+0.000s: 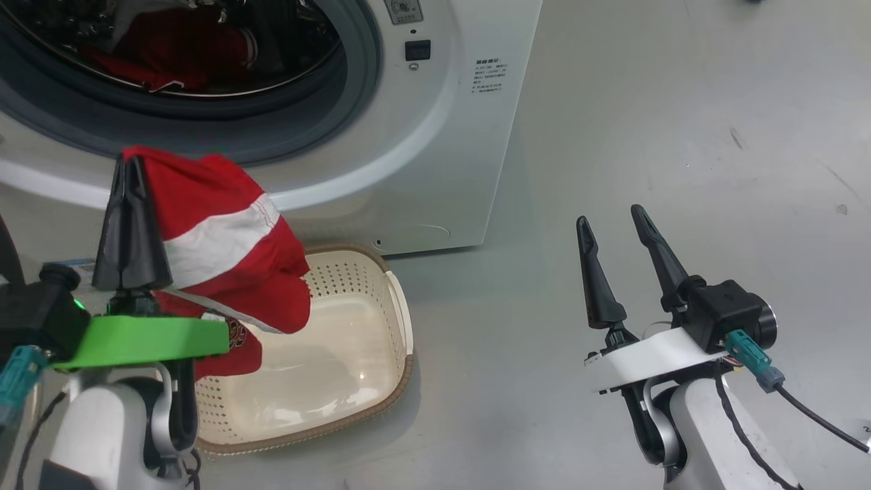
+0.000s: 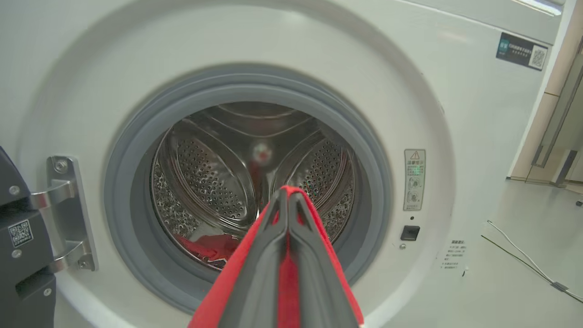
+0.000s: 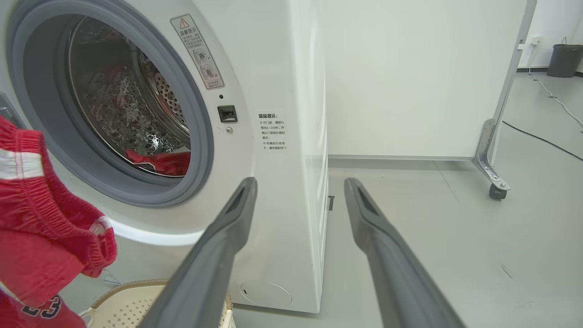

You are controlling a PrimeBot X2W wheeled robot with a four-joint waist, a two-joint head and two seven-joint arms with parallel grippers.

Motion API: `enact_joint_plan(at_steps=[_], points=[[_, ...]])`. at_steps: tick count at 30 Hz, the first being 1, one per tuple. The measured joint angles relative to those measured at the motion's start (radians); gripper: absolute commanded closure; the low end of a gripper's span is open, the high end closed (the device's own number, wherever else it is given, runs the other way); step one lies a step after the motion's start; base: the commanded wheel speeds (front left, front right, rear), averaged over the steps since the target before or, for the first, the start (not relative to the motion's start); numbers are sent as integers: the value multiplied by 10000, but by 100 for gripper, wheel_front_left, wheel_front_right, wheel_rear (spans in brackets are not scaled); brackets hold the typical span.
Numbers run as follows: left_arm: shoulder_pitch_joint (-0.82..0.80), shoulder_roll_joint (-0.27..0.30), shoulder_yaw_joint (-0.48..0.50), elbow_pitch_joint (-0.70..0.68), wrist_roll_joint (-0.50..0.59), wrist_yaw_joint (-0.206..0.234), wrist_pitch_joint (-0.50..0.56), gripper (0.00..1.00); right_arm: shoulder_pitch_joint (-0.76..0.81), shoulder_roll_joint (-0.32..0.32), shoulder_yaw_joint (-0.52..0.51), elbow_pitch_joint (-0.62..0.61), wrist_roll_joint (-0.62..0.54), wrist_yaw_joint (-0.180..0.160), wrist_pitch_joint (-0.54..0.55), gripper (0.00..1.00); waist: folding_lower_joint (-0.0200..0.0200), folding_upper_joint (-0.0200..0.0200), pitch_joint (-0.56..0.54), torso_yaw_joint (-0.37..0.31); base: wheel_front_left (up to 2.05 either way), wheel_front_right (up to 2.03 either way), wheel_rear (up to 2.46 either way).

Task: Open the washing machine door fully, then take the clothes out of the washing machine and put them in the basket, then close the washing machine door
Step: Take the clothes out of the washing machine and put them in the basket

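Observation:
My left gripper (image 1: 129, 162) is shut on a red garment with a white band (image 1: 224, 252), which hangs over the left part of the cream basket (image 1: 381, 327). In the left wrist view the closed fingers (image 2: 273, 228) pinch red cloth (image 2: 284, 278) in front of the washing machine (image 2: 455, 114). More red clothes (image 1: 170, 58) lie low in the steel drum (image 2: 209, 248). The washing machine door (image 2: 18, 237) stands open at the left edge on its hinge. My right gripper (image 1: 609, 214) is open and empty, right of the basket. In the right wrist view the right gripper (image 3: 300, 182) points at the machine's front corner, with the hanging garment (image 3: 41, 218) at left.
The basket (image 3: 136, 300) sits on the grey floor right below the machine's front. A white partition on casters (image 3: 494, 182) stands behind the machine, with a black bin (image 3: 565, 59) and a floor cable (image 3: 542, 139) beyond. Another cable (image 2: 524, 255) lies right of the machine.

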Motion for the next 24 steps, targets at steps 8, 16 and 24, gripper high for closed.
enact_joint_plan(at_steps=[8, 16, 24], points=[[653, -165, -121, 834, -240, 86, 414, 100, -23, 2, 180, -257, -58, 2, 2, 0, 0, 0, 573, -130, 0, 0, 0], [630, 10, -270, 1983, -397, 71, 894, 100, -353, 0, 324, -690, -75, 0, 0, 0, 1, 0, 1451, -340, 0, 0, 0], [-47, 291, -209, 3202, -439, -71, 1337, 100, -829, -2, 591, -1045, -38, -12, 0, 0, 0, 0, 2365, -581, 0, 0, 0]])
